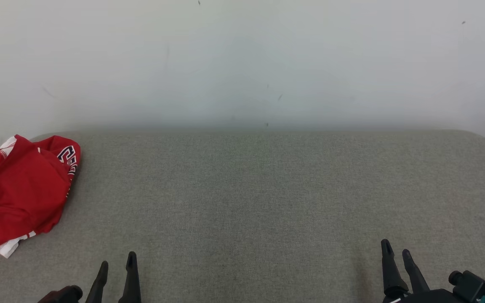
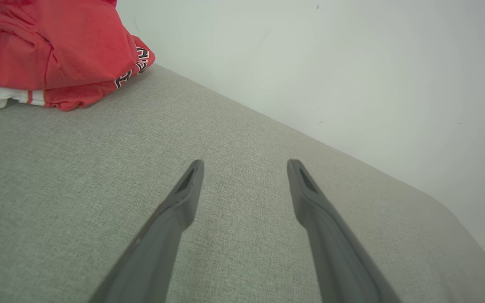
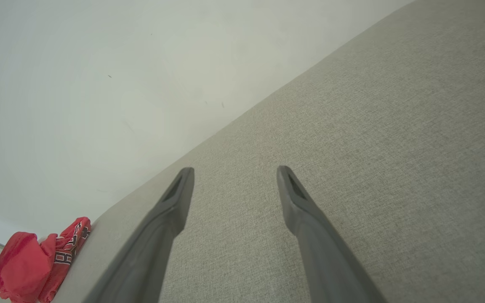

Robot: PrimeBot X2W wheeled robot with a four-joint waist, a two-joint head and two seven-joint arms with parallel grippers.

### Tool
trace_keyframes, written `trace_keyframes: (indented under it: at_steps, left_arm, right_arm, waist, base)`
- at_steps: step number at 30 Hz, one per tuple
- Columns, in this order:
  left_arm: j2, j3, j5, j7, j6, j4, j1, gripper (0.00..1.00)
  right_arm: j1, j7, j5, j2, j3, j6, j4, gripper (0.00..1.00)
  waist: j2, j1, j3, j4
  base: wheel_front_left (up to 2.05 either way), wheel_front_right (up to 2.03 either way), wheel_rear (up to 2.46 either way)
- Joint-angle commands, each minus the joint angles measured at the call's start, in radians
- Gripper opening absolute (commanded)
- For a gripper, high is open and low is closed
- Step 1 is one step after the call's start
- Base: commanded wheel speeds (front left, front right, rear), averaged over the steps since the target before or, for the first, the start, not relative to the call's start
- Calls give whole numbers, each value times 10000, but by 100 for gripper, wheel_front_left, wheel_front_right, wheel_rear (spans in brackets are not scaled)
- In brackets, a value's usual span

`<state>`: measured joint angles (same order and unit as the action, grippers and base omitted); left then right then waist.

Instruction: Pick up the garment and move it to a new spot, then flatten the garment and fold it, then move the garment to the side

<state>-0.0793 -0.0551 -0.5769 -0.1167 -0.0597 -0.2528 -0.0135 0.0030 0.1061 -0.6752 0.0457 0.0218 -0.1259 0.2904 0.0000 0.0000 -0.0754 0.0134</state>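
So: our left pincer and right pincer both spread wide, nothing held, low over near side of grey surface. Red garment lies bunched at far left of surface, close to wall, well apart from both pincers.

Risks, we judge:
- Heap sits near surface's left end (part may hang off), so clumsy grab could shove it over.
- Pinching several layers at once would lift tangle, not open cloth.

Hard to tell:
- Garment cut off by head view's left border.
- Lettering partly folded under, unreadable.
- Sleeves and collar not findable.
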Motion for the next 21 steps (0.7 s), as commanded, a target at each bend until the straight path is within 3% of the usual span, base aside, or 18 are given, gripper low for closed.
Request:
trace_keyframes:
  at_steps: [1, 21]
  left_arm:
    - [-105, -24, 334, -105, 55, 93, 81, 100]
    - [-207, -279, 2187, -656, 93, -56, 279, 100]
  right_arm:
    - [23, 80, 254, 38, 24, -56, -93, 100]
    - [350, 303, 1960, 50, -150, -57, -14, 100]
  waist:
    - [0, 0, -21, 0]
    - [0, 0, -262, 26]
  base:
    - [0, 0, 0]
    - [0, 0, 0]
